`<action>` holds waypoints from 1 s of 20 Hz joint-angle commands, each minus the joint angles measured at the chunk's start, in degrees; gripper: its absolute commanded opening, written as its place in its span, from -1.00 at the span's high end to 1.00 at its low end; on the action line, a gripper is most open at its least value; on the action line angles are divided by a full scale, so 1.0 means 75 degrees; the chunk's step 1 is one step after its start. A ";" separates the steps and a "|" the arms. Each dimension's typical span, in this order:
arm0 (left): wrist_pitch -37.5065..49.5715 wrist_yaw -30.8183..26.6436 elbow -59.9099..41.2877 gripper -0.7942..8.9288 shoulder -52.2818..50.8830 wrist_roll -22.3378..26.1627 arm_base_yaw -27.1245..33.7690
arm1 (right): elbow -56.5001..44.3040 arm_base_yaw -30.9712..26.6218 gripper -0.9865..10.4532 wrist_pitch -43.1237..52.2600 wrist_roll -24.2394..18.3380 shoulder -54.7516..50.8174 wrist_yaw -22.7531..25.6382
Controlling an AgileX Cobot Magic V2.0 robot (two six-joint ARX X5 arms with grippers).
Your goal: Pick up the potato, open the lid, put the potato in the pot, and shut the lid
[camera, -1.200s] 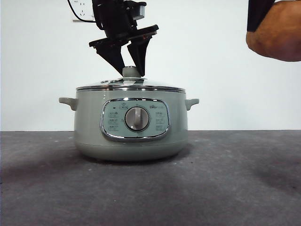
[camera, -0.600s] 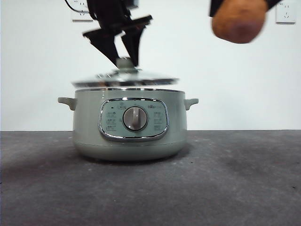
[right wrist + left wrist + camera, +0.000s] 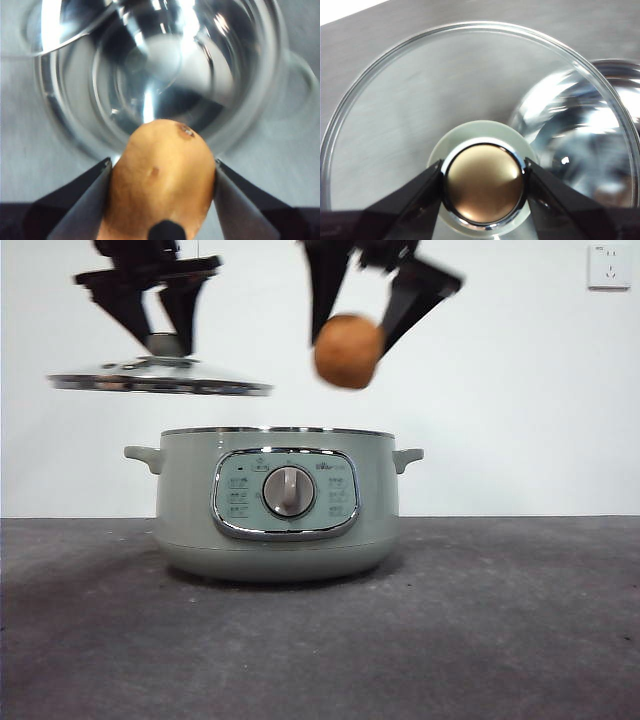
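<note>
The sage-green pot (image 3: pixel 277 502) stands open on the dark table; its shiny inside shows in the right wrist view (image 3: pixel 160 70). My left gripper (image 3: pixel 158 340) is shut on the knob (image 3: pixel 484 182) of the glass lid (image 3: pixel 160 378) and holds it level in the air, up and to the left of the pot. The lid's glass also shows in the left wrist view (image 3: pixel 420 110). My right gripper (image 3: pixel 360 335) is shut on the orange-brown potato (image 3: pixel 349 351), held above the pot's opening. The potato fills the lower right wrist view (image 3: pixel 162 180).
The dark grey table (image 3: pixel 500 620) stretches in front of and beside the pot. A white wall lies behind, with a socket (image 3: pixel 609 266) at the top right.
My left gripper has lifted the lid off the pot and carried it up and to the left. My right gripper has brought the potato leftward from the top right to above the pot.
</note>
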 commanded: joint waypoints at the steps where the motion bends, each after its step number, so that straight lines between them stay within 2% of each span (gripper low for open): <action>1: 0.0015 -0.0020 0.0044 0.85 -0.0242 0.0189 0.0376 | 0.0647 -0.0006 0.85 0.0221 -0.0017 0.0816 -0.0134; 5: -0.0035 0.0058 0.0044 0.85 -0.0242 0.0187 0.1078 | 0.1568 -0.0006 0.85 0.0857 0.0321 0.1964 -0.0102; 9: -0.0032 0.0551 0.0044 0.85 -0.0242 0.0189 0.1574 | 0.1690 -0.0003 0.85 0.1466 0.0376 0.2655 -0.0099; 13: -0.0119 0.0647 0.0044 0.85 -0.0242 0.0189 0.1781 | 0.1690 -0.0003 0.85 0.1609 0.0370 0.3188 -0.0073; 17: -0.0087 0.1055 0.0044 0.85 -0.0242 0.0189 0.1789 | 0.1690 0.0000 0.85 0.1606 0.0370 0.3279 -0.0073; 19: -0.0055 0.1274 0.0044 0.85 -0.0242 0.0189 0.1781 | 0.1690 0.0003 0.74 0.1501 0.0373 0.3279 -0.0073; 20: -0.0055 0.1381 0.0044 0.85 -0.0242 0.0189 0.1781 | 0.1690 0.0006 0.55 0.1440 0.0373 0.3279 -0.0073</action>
